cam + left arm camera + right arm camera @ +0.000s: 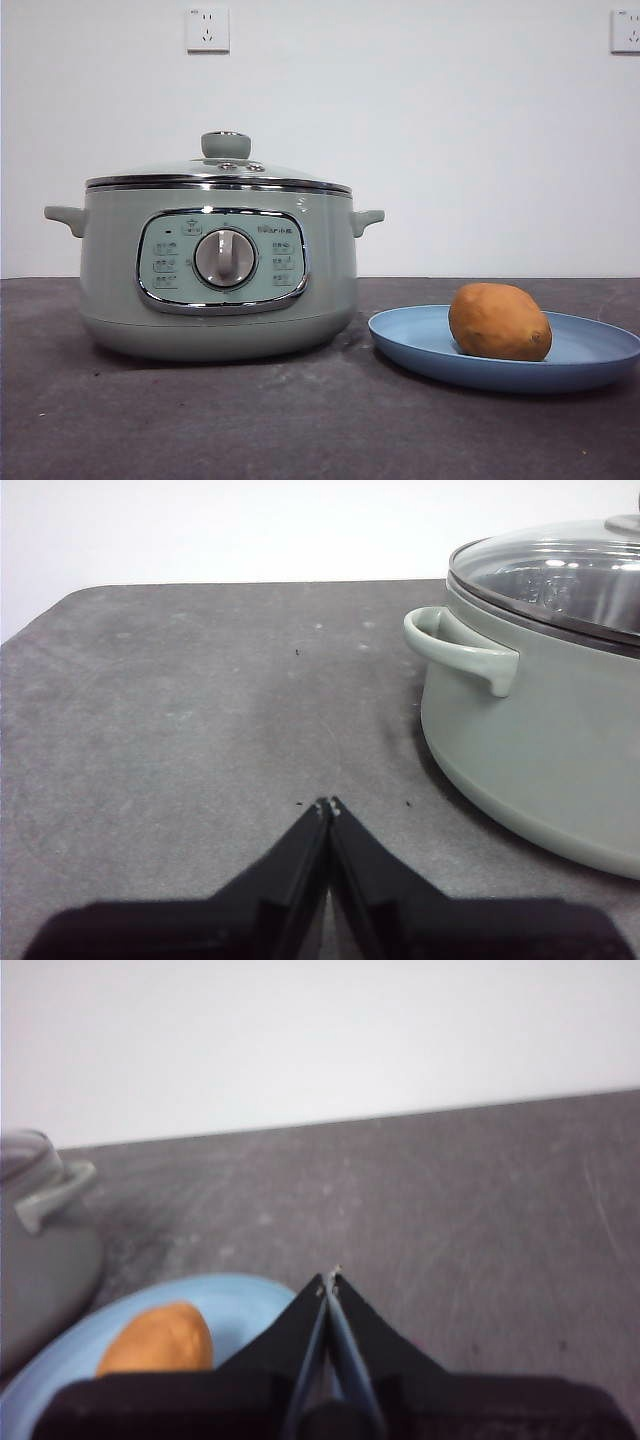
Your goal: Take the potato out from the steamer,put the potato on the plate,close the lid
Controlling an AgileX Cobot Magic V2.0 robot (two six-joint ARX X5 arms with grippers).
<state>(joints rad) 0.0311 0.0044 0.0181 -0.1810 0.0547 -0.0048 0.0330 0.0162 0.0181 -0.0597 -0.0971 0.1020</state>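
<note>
Toward the desk's left edge the lid is seated on the steamer, the potato is laid on the plate toward the right edge, and the left gripper and right gripper are held empty with jaws pressed together.

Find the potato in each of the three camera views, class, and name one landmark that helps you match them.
Front view: the potato lies on the blue plate, right of the steamer.
Left wrist view: not in it; only the steamer and its lid.
Right wrist view: potato on the plate.
Shared landmark: the steamer's side handle.
</note>
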